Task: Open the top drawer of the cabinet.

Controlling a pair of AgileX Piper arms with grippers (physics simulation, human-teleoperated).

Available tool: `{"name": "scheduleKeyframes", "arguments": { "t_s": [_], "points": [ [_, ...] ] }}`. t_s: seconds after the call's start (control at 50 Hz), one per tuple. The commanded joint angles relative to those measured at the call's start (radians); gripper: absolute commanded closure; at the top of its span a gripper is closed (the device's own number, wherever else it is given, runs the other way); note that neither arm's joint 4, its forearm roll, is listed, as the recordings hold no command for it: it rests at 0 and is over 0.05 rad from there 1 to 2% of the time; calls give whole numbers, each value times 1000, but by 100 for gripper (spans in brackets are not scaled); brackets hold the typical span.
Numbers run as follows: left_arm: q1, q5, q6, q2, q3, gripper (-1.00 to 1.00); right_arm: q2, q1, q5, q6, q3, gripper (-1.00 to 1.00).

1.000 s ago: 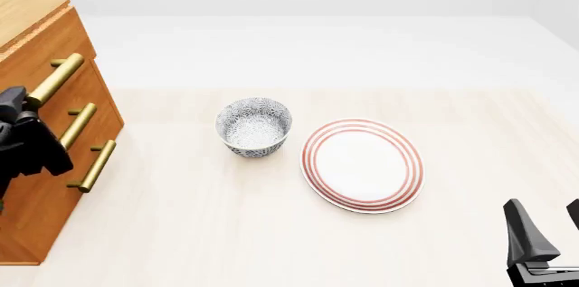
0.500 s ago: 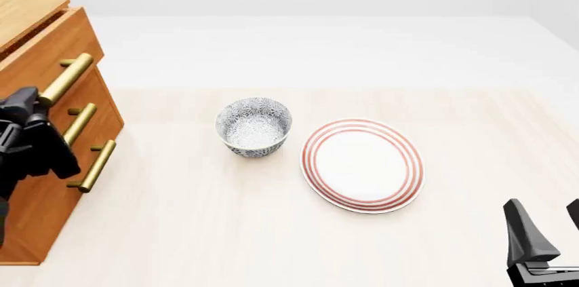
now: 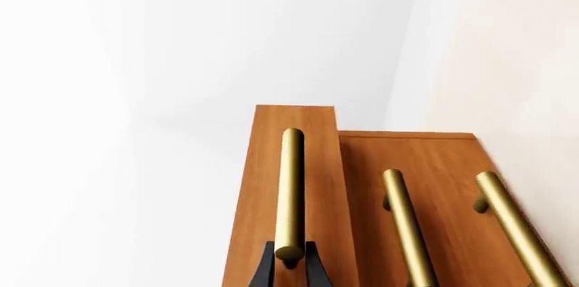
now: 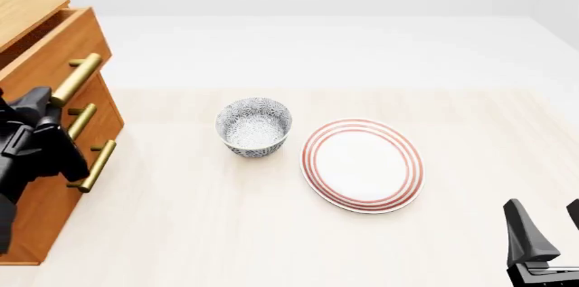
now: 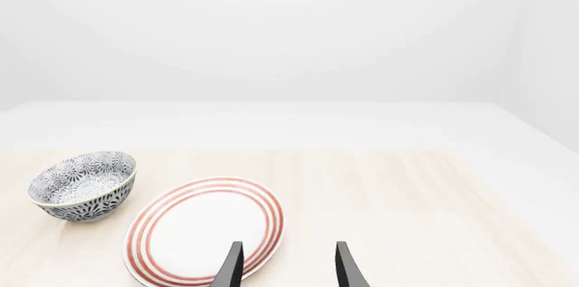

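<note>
Top drawer (image 4: 56, 48) sticks out, gold handle (image 4: 77, 78) gripped.

Simulated tabletop scene, not real room: flat render look, blank white walls, no windows, no clutter. Pale wood-grain table (image 4: 271, 233) as landmark. Homely props on it: patterned bowl (image 4: 254, 127) near middle, red-ringed plate (image 4: 363, 165) just beside bowl, orange-brown wooden cabinet (image 4: 36, 185) with gold bar handles at table's left edge. Dark robot arms at near edge.
</note>
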Motion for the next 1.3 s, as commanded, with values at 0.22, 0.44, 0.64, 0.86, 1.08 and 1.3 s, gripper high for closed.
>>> {"name": "scheduleKeyframes", "arguments": {
  "t_s": [0.22,0.44,0.64,0.86,1.08,1.3],
  "points": [
    [-119,-4,5,27,-27,100,0,0,0,0,0,-100],
    [-147,11,-4,2,-18,100,0,0,0,0,0,-100],
    [-175,31,-2,-21,-21,100,0,0,0,0,0,-100],
    [-203,33,-9,-34,-7,100,0,0,0,0,0,-100],
    [-253,19,-9,-12,-19,100,0,0,0,0,0,-100],
    [-295,19,-18,10,-46,100,0,0,0,1,0,-100]
  ]
}}
